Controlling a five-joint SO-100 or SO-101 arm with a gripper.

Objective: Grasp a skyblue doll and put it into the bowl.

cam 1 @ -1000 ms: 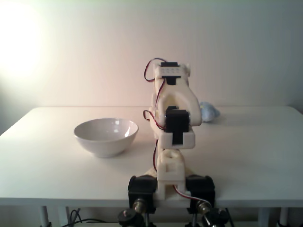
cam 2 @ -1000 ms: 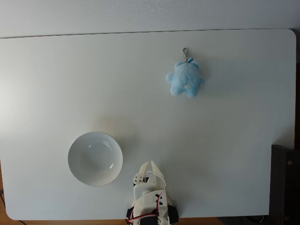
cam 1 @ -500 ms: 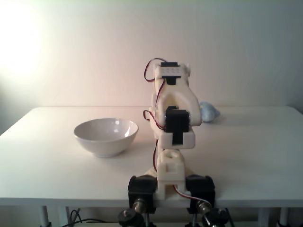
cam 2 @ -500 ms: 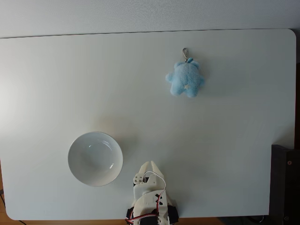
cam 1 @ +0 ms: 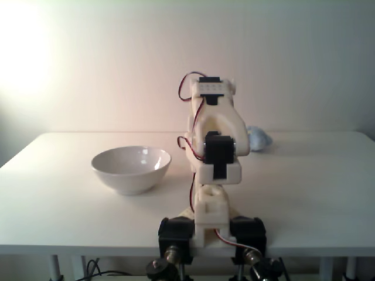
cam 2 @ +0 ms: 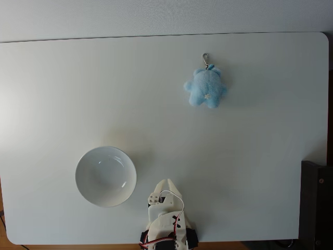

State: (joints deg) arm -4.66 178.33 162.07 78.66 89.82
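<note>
The skyblue doll (cam 2: pixel 205 88) lies on the white table toward its far right, with a thin metal clasp at its top end. From the front it peeks out as a pale blue lump (cam 1: pixel 259 139) behind the arm. The white bowl (cam 2: pixel 86 190) stands empty near the front edge, to the left of the arm, and it also appears in the front fixed view (cam 1: pixel 131 175). My gripper (cam 2: pixel 164 183) rests folded over the arm's base, just right of the bowl. Its fingers are together with nothing between them, and it is far from the doll.
The white table (cam 2: pixel 62 94) spans both fixed views, and a plain wall stands behind it. My arm's base (cam 1: pixel 211 231) is clamped at the front edge. A dark object (cam 2: pixel 316 205) sits beyond the table's right edge.
</note>
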